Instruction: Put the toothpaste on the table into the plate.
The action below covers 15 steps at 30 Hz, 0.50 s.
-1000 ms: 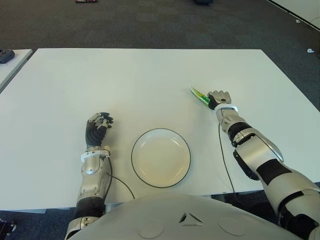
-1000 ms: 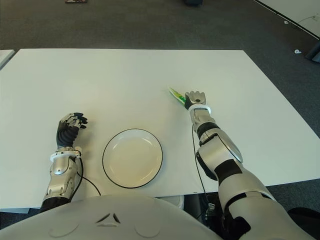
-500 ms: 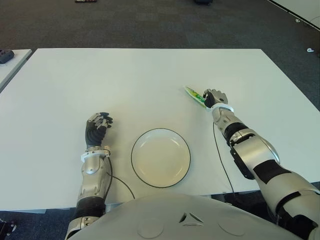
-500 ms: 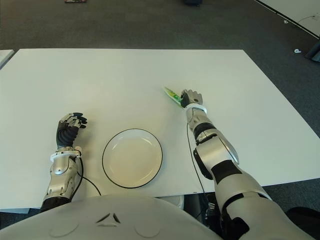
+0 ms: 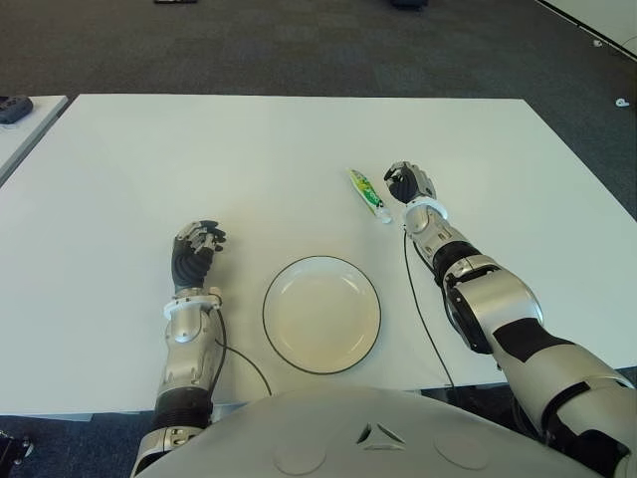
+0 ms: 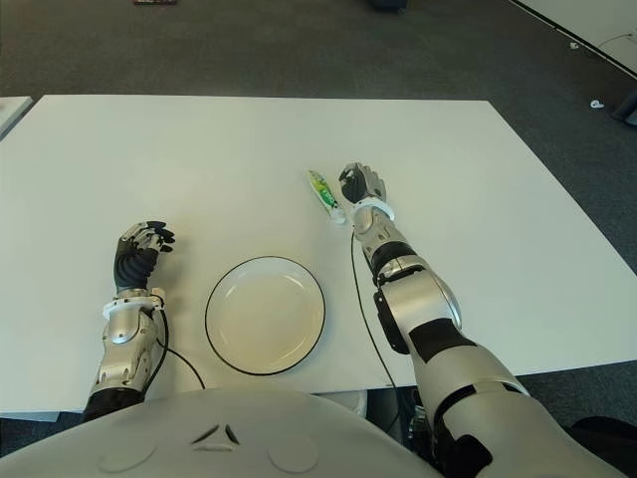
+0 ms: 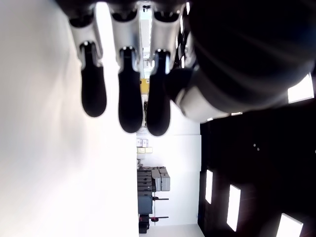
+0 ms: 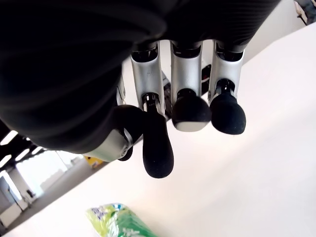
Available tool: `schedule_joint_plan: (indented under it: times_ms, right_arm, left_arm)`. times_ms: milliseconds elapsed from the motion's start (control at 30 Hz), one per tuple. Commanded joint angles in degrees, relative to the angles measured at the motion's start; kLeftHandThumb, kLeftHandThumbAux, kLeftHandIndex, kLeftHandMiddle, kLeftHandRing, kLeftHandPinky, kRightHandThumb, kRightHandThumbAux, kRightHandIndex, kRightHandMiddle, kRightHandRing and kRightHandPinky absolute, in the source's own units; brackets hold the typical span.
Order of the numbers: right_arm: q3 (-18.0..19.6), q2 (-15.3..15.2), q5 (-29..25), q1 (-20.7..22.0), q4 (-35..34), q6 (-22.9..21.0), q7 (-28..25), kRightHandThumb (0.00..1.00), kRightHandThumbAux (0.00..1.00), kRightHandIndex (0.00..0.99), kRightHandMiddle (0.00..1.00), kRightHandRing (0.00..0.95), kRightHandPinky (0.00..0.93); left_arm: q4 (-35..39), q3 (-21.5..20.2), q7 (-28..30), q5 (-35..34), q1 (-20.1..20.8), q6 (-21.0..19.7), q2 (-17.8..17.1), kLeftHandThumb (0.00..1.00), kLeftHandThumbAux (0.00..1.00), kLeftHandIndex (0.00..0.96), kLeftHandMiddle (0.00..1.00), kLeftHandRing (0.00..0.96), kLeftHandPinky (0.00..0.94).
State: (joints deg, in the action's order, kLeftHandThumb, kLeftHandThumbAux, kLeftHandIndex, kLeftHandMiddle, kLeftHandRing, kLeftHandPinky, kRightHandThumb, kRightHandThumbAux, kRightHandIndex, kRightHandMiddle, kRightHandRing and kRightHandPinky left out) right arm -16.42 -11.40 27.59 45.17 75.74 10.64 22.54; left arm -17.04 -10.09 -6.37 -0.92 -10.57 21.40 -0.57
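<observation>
One green-and-white toothpaste tube (image 5: 367, 193) is seen flat on the white table (image 5: 249, 159), not yet in the plate. Its long axis runs far-left to near-right, cap end nearest the robot. The right hand (image 5: 409, 183) is placed just right of it, close beside the cap end; contact cannot be confirmed. In the right wrist view the fingers (image 8: 158, 143) are loosely curled with nothing between them, and the tube's printed end (image 8: 121, 221) is seen apart from the fingertips. The round white plate with a dark rim (image 5: 320, 314) is set near and left of the tube, well apart. The left hand (image 5: 196, 251) is shown left of the plate, fingers half-curled, nothing held. The right hand is judged far nearer; a leftward reach across the tube's axis is needed.
</observation>
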Motion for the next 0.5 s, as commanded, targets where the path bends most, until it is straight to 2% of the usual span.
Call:
schedule_joint_plan:
  times_ms: [33, 500]
  right_arm:
    - [1.4, 0.28, -1.65, 0.71, -0.81, 1.84, -1.45, 0.704, 0.724, 0.439, 0.877, 0.878, 0.879]
    - [2.6, 0.58, -2.41, 0.82, -4.83, 5.29, -2.7, 0.706, 0.723, 0.439, 0.884, 0.884, 0.877]
  left_arm:
    - [-1.1, 0.18, -0.53, 0.23, 0.67, 0.01, 0.39, 0.705, 0.717, 0.428, 0.514, 0.52, 0.524]
    - [-1.58, 0.1, -0.12, -0.05, 0.74, 0.58, 0.33, 0.705, 0.717, 0.428, 0.513, 0.519, 0.52]
